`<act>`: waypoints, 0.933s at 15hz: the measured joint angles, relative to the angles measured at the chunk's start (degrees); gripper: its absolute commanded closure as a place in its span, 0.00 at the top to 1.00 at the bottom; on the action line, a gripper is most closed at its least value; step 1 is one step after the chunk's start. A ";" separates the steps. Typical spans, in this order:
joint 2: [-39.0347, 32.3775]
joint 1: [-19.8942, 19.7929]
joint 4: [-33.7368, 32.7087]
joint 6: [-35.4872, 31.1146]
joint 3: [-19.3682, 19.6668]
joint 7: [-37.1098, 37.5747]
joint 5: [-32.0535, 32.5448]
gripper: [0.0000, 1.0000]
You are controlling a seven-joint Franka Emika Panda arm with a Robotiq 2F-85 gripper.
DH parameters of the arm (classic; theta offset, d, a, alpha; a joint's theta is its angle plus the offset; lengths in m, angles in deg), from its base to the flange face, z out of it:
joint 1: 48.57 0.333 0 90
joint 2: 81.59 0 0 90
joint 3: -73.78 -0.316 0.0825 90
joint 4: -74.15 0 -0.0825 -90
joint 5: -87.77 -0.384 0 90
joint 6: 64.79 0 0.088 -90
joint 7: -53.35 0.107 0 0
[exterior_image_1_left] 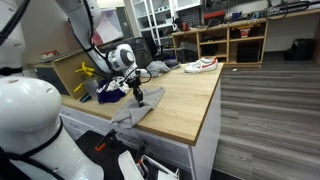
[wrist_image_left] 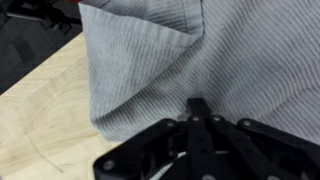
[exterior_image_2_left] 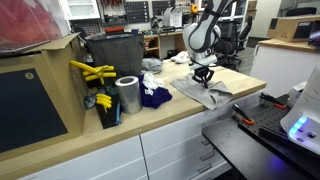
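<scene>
Pinching a small bit of the grey cloth (wrist_image_left: 240,50) with the gripper (wrist_image_left: 197,108), jaws pressed tight together, no gap to see between them. Coming straight down onto the cloth from above in both exterior views. Lying spread out on the wooden table (exterior_image_1_left: 190,100), close to the near corner, one end maybe drooping a little over the edge, hard to tell for sure. Soft, thin and very light, so floppy and quick to bunch up, sag or slide on the smooth wood. Not breakable at all. Probably best to grab by an edge, a corner or a raised fold, taking in enough cloth to keep from slipping out. Folded over at one side in the wrist view, a flap like a triangle with its tip pointing in toward the middle of the cloth. Seeming longest from the gripper out toward the near edge of the table in an exterior view, though too crumpled to be sure. Just beside, a dark blue cloth (exterior_image_2_left: 155,97). A bit further off, a shiny can (exterior_image_2_left: 127,95) and some yellow tools (exterior_image_2_left: 90,72). Well apart, at the far end of the table, a white shoe (exterior_image_1_left: 200,65)
</scene>
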 measured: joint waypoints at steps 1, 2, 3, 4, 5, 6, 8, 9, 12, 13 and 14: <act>-0.30 0.00 -0.54 -0.13 0.09 0.55 0.00 0.00; -0.64 0.00 -1.11 -0.28 0.22 0.91 0.00 0.00; -1.03 0.00 -1.79 -0.40 0.39 1.08 0.00 0.00; -1.45 0.00 -2.52 -0.49 0.60 1.30 0.00 0.00; -1.91 -0.01 -3.32 -0.59 0.86 1.72 0.00 0.00; -2.42 0.00 -4.19 -0.66 1.21 1.94 0.00 0.00; -3.55 0.00 -6.10 -0.84 2.10 2.00 0.00 0.00; -4.16 -0.01 -7.13 -0.96 2.68 2.00 0.00 0.00; -6.02 -0.08 -10.21 -1.15 4.35 2.00 0.00 0.00; -6.54 -0.12 -11.07 -1.17 4.77 2.00 -0.01 0.00; -6.94 -0.21 -11.74 -1.18 5.05 2.00 -0.04 0.00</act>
